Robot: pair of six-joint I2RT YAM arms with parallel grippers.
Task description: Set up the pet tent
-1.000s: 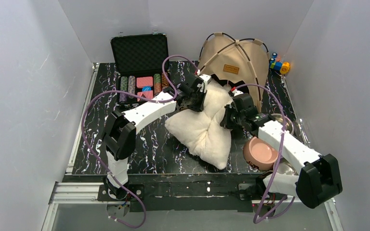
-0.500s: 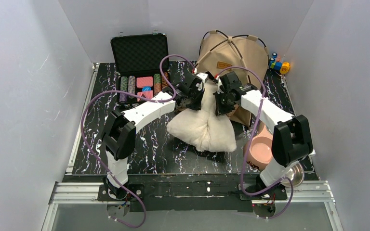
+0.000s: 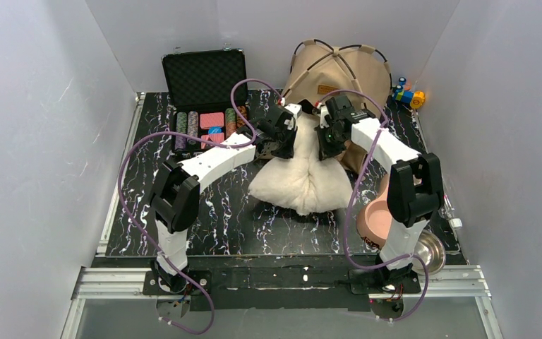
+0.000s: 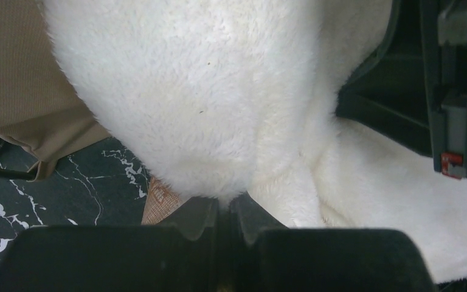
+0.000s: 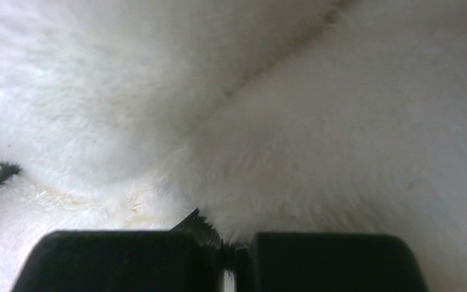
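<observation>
The tan pet tent point(image 3: 349, 70) with thin black poles stands at the back of the table, tipped back toward the wall. A fluffy cream cushion point(image 3: 302, 176) lies in front of it, its far edge lifted up at the tent's mouth. My left gripper point(image 3: 280, 132) is shut on the cushion's far left edge point(image 4: 219, 121). My right gripper point(image 3: 329, 134) is shut on its far right edge point(image 5: 280, 121). Tan tent canvas point(image 4: 18, 91) shows at the left of the left wrist view. White fur fills the right wrist view. The tent's doorway is hidden.
An open black case of poker chips point(image 3: 205, 106) stands at the back left. A pink pet bowl point(image 3: 377, 219) and a steel bowl point(image 3: 429, 248) sit at the right front. A small colourful toy point(image 3: 409, 95) lies at the back right by the tent.
Both grippers have carried the cushion's far edge back toward the tent; the right gripper moved straight back. The tent has tipped further back, and the cushion has bunched up.
</observation>
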